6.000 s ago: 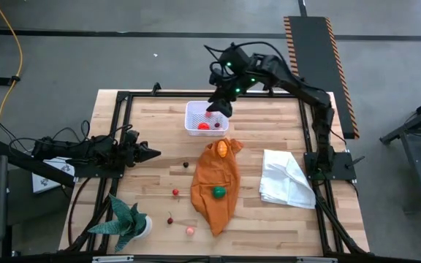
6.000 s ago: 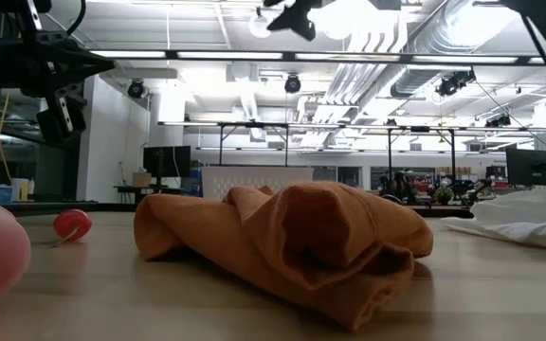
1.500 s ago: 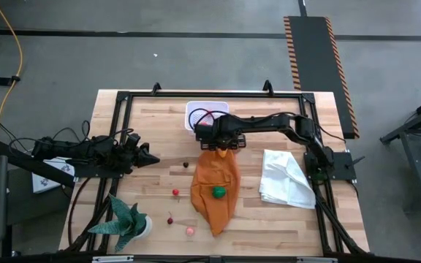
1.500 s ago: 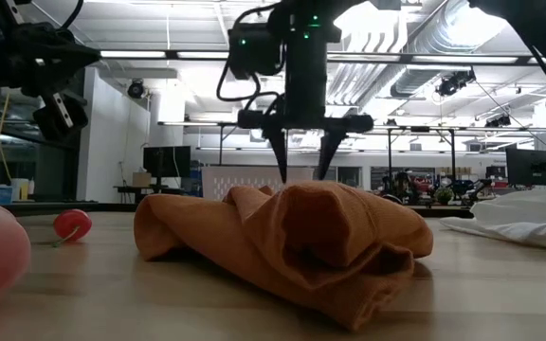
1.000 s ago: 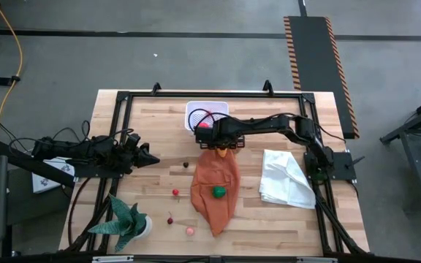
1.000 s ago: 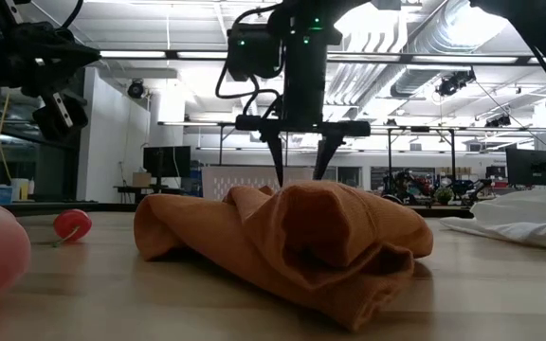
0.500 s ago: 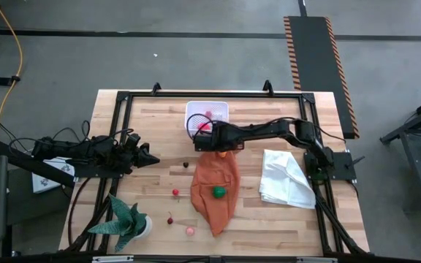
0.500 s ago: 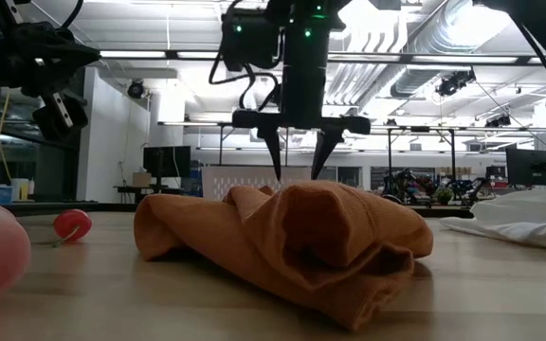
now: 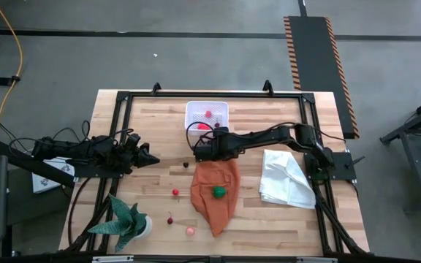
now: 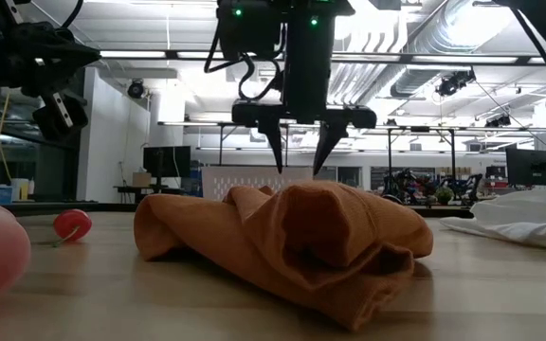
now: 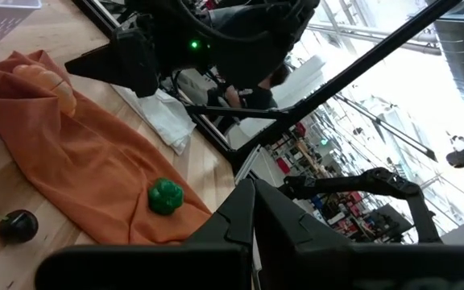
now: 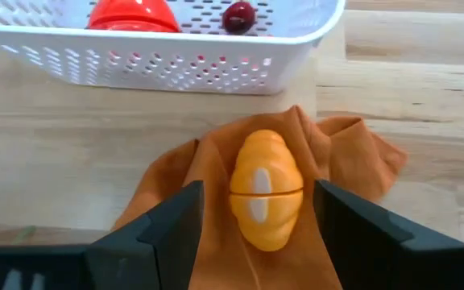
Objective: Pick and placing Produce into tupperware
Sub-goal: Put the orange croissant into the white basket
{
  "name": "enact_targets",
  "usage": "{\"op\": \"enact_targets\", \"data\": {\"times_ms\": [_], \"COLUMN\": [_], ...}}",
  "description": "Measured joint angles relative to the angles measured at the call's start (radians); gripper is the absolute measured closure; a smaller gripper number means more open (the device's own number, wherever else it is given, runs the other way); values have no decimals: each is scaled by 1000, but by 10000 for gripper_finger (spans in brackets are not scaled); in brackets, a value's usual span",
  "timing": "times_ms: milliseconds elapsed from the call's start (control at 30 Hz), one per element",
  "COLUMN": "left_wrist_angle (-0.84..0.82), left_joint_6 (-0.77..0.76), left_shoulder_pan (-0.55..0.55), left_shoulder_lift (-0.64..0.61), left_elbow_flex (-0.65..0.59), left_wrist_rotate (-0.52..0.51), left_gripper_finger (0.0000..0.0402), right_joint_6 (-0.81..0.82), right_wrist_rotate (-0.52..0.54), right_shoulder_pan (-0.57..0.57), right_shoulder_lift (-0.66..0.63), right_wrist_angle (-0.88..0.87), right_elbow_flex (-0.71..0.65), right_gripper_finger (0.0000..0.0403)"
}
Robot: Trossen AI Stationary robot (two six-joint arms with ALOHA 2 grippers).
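Orange produce, between open right tool fingers

You are looking at the white perforated tupperware sitting upright at the upper centre of the high view, holding a red piece and a dark cherry. An orange ridged piece is lying just below the tub. A green piece is resting mid-frame. Small red, dark and pink pieces are lying scattered toward the lower left
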Motion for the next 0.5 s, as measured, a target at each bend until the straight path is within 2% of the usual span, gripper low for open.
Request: {"op": "enact_targets", "data": {"times_ms": [500], "left_wrist_angle": [2], "left_joint_6": [0], "left_shoulder_pan": [0], "left_shoulder_lift": [0], "left_elbow_flex": [0], "left_wrist_rotate": [8], "left_gripper_finger": [401], "right_joint_6": [17], "right_wrist_rotate": [-24], "right_shoulder_pan": [-2], "right_shoulder_lift": [51], "right_wrist_angle": [21], "right_elbow_flex": [0], "right_gripper_finger": [178]}}
